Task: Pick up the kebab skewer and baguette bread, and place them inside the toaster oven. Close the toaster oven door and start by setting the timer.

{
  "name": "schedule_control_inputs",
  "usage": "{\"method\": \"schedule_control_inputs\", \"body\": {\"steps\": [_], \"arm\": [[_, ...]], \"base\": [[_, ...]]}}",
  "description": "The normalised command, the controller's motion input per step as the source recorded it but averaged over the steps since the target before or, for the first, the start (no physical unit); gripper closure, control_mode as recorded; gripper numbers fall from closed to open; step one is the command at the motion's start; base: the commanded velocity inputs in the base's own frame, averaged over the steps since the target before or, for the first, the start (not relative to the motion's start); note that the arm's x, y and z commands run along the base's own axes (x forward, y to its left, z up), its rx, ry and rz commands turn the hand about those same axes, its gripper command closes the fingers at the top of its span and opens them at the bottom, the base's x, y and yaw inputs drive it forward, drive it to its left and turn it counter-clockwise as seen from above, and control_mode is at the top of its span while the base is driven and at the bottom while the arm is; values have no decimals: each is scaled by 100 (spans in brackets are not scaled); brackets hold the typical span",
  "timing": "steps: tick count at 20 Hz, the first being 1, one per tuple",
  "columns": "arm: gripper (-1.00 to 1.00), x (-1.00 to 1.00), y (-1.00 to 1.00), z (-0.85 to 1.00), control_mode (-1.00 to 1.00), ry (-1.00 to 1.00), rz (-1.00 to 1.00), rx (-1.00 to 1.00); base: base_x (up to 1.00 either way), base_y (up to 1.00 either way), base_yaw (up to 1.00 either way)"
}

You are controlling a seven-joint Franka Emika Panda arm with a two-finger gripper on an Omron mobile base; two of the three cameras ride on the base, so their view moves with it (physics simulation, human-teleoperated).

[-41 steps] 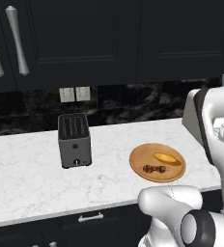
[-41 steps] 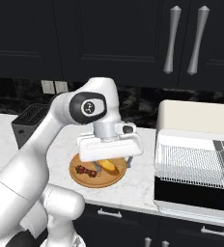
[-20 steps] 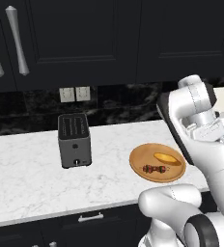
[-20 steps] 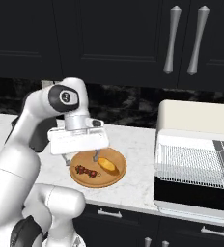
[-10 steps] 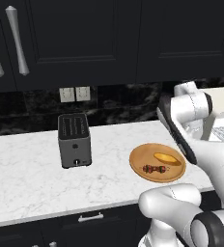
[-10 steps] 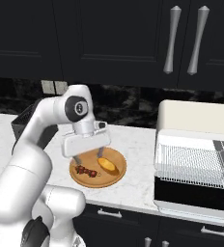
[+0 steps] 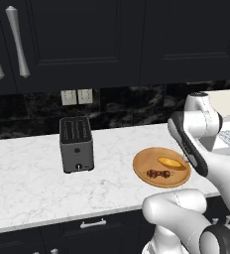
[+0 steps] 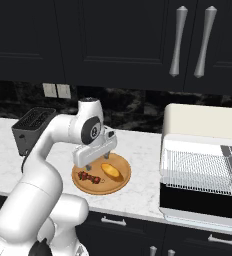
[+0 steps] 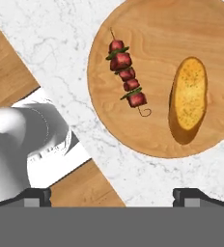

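The kebab skewer (image 9: 126,72) and the baguette bread (image 9: 188,99) lie side by side on a round wooden plate (image 9: 157,130), apart from each other. My gripper (image 9: 114,198) hovers above the plate's near edge, open, with nothing between its fingers. From the right base view the gripper (image 8: 95,161) hangs just over the skewer (image 8: 89,177) and baguette (image 8: 112,171). The toaster oven (image 8: 188,122) stands to the right, its door (image 8: 198,202) folded down and the wire rack showing. On the plate (image 7: 146,163) in the left base view, the baguette (image 7: 171,162) lies behind the skewer (image 7: 158,173).
A dark grey slot toaster (image 7: 76,144) stands on the marble counter left of the plate. Dark cabinets with silver handles (image 8: 178,40) hang overhead. The counter's front edge (image 9: 109,178) runs close below the plate in the hand view.
The arm has swung and the hand has turned and settled over the plate. The gripper stays open. Plate, skewer and baguette have not moved.
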Motion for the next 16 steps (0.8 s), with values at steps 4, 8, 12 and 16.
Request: {"method": "schedule_control_inputs", "body": {"steps": [4, 8, 12, 16], "arm": [[-100, 75, 0, -33, -100, -11, 0, 0], [-100, 65, 0, -48, -100, -11, 0, 0], [-100, 34, 0, -60, -100, -10, 0, 0], [-100, 32, 4, -61, -100, -7, 0, 0]], "base": [[0, 0, 0], [0, 0, 0], [0, 0, 0], [0, 0, 0]]}}
